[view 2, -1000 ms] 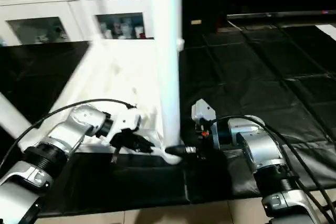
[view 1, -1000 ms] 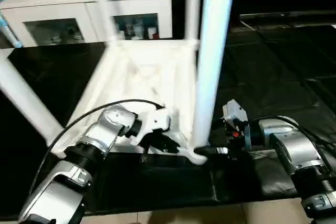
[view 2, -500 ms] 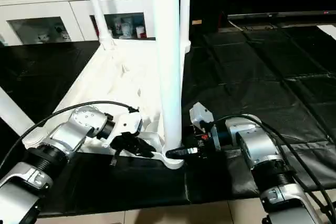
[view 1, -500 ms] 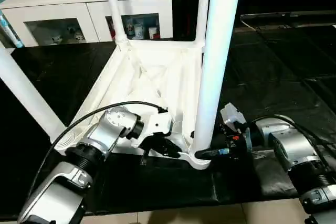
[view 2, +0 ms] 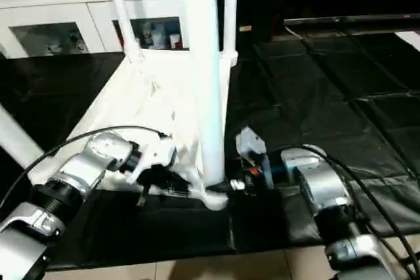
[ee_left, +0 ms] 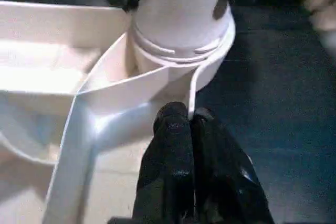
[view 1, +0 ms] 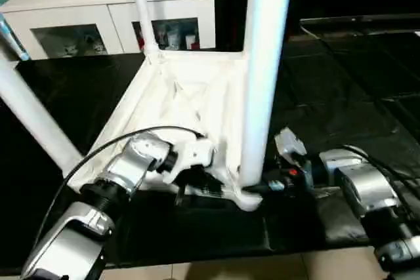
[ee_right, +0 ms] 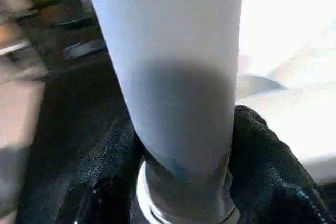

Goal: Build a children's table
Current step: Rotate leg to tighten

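With the left hand (ee_left: pixel 190 124) pinched together against the upturned white plastic table's (view 1: pixel 187 96) corner socket (ee_left: pixel 181 51) at lower centre, the right hand (ee_right: pixel 184 182) clamps the long white tube leg (view 1: pixel 262 77), likely seating it, which next calls for firm downward twisting.

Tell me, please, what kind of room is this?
Probably a home-like living room or staged test room: a white cabinet with glass doors holding small figurines, a black sheet over the work table, and an upturned children's table under assembly.

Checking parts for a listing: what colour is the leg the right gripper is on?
White, clearest in the left eye view: leg.
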